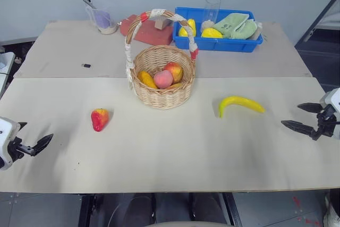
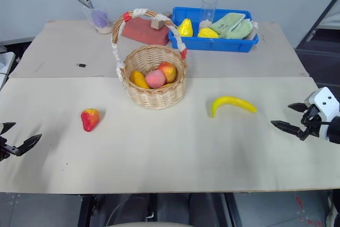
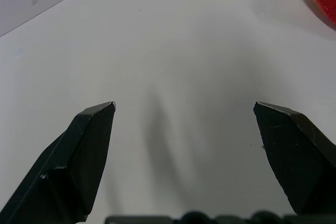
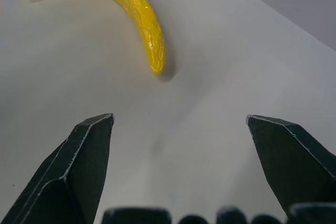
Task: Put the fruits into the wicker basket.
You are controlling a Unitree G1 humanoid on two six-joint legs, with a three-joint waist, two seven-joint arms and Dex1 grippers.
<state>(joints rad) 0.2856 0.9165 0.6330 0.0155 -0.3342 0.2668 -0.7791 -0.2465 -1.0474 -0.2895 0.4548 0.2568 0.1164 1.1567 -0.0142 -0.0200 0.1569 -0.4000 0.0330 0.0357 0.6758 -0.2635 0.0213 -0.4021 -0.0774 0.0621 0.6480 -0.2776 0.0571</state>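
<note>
Across the broad pale tabletop [image 1: 159, 158] we find the task's items laid out with both arms held wide at the near corners. Near the middle of the table stands the round tan woven wicker basket [image 1: 162, 93] with its tall arched handle wrapped in white and red tape; it already holds several fruits. Behind it, at the far edge, sits a blue rectangular plastic bin [image 1: 218, 42] with yellow fruits and a green cloth, which is no part of the job. Two fruits remain outside the basket: the curved bright-yellow banana [image 1: 240, 104], lying flat to the basket's right and well apart from it, and the small red fruit with a yellow-orange patch [image 1: 99, 119], lying to the basket's left, also apart from it. We judge the step in hand to be the first approach, and each arm is best sent to the fruit on its own side. For the banana, we would advise closing across its narrow width near the middle of the curve, not along its length, then lifting it above the rim and past the handle before release. The right gripper [image 1: 304, 118] stands with its black fingers spread wide, empty, near the banana but not touching it. The left gripper [image 1: 33, 139] is likewise spread wide and empty, apart from the red fruit.
</note>
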